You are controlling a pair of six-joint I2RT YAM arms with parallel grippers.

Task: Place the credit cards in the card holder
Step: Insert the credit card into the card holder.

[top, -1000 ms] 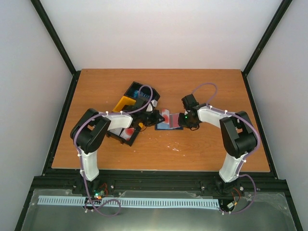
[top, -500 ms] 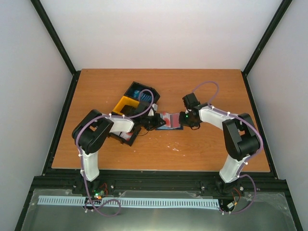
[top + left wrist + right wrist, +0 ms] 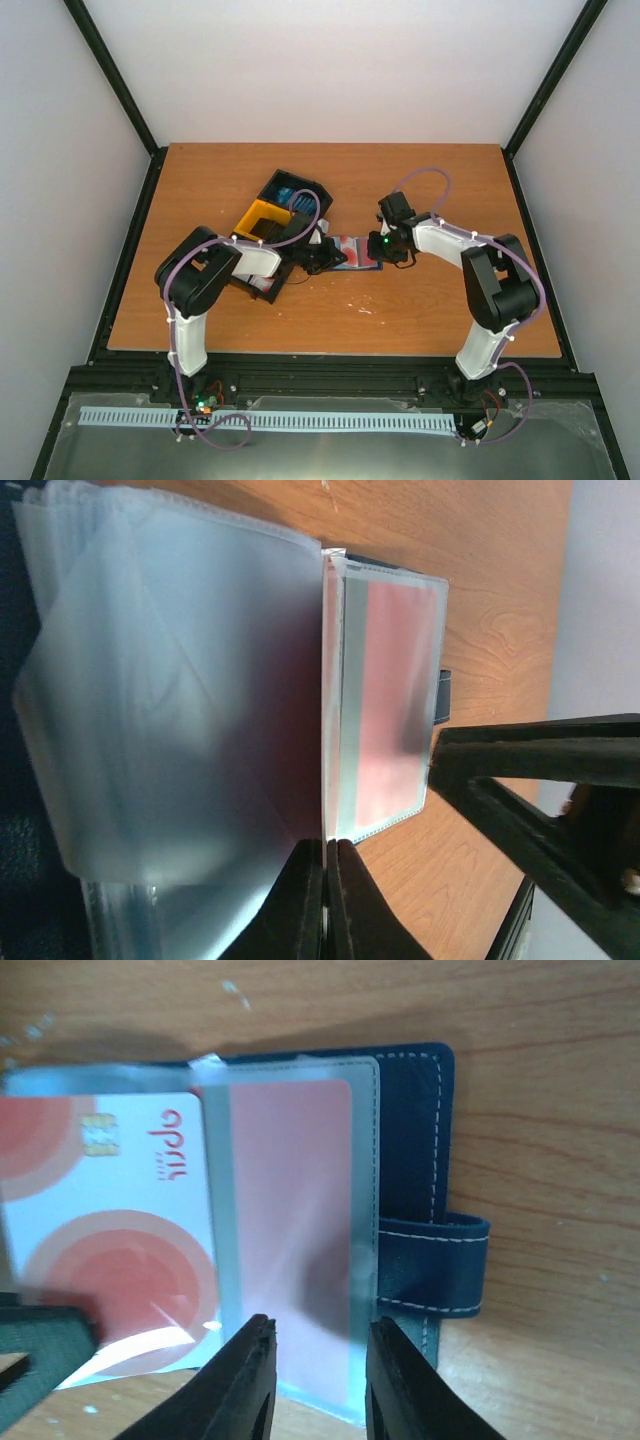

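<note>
The card holder (image 3: 358, 252) lies open mid-table, dark navy (image 3: 415, 1110) with clear sleeves (image 3: 295, 1230) fanned over it. My left gripper (image 3: 322, 256) is shut on a white credit card with red circles (image 3: 110, 1230), seen edge-on between its fingers (image 3: 326, 845). The card's far edge lies at the mouth of a clear sleeve (image 3: 385, 700). My right gripper (image 3: 315, 1360) is open, its fingers (image 3: 245, 1380) over the sleeve on the holder's right half, next to the strap (image 3: 440, 1265). It sits right of the holder in the top view (image 3: 385, 247).
A black-and-yellow compartment tray (image 3: 262, 216) stands left of the holder under my left arm. It holds blue cards (image 3: 285, 192) at the back and a white-red card (image 3: 266, 278) at the front. The right gripper's black fingers (image 3: 540, 770) show in the left wrist view.
My left gripper has moved right and lower toward the holder, bringing the card to the sleeves. The right gripper has barely moved.
</note>
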